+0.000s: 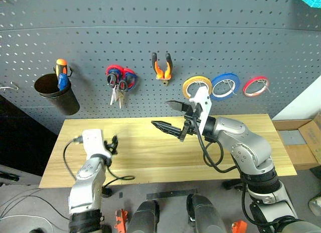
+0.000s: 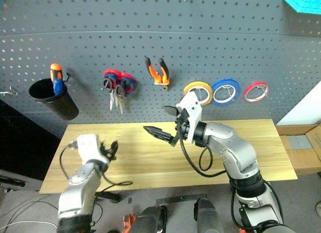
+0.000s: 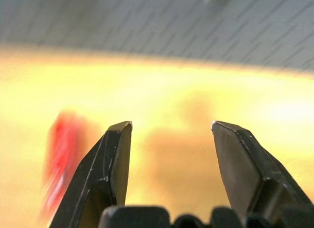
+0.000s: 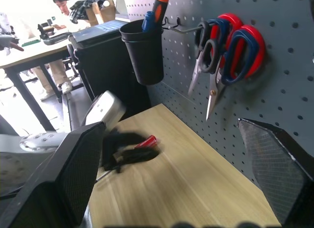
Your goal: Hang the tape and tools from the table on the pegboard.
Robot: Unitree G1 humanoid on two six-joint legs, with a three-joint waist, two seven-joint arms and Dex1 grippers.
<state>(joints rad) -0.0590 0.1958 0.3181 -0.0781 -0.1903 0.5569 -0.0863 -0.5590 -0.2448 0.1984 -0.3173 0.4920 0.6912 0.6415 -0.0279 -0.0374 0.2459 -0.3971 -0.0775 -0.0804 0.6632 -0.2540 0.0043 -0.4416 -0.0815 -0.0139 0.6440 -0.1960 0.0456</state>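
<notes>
On the pegboard (image 1: pixel 150 22) hang the yellow tape (image 1: pixel 195 86), the orange-and-black pliers (image 1: pixel 161 67) and the red-and-blue-handled scissors (image 4: pixel 203 46). The red-handled screwdriver (image 4: pixel 146 141) lies on the pale wooden table (image 1: pixel 150 153) near its left end. It lies right beside my left gripper (image 1: pixel 113 144), and in the left wrist view it is a red blur (image 3: pixel 61 159) outside one finger. That gripper (image 3: pixel 169 127) is open, low over the wood, with nothing between its fingers. My right gripper (image 1: pixel 161 114) hovers above the table's middle, pointing left, wide open and empty.
A black cup (image 1: pixel 56 95) on the board holds an orange-and-blue screwdriver (image 1: pixel 61 72). Red-and-blue scissors (image 1: pixel 128 80) hang beside a matching pair. A blue ring (image 1: pixel 224 85) and a red ring (image 1: pixel 255 86) hang right of the tape. A cardboard box (image 1: pixel 301 138) stands beyond the table's right end.
</notes>
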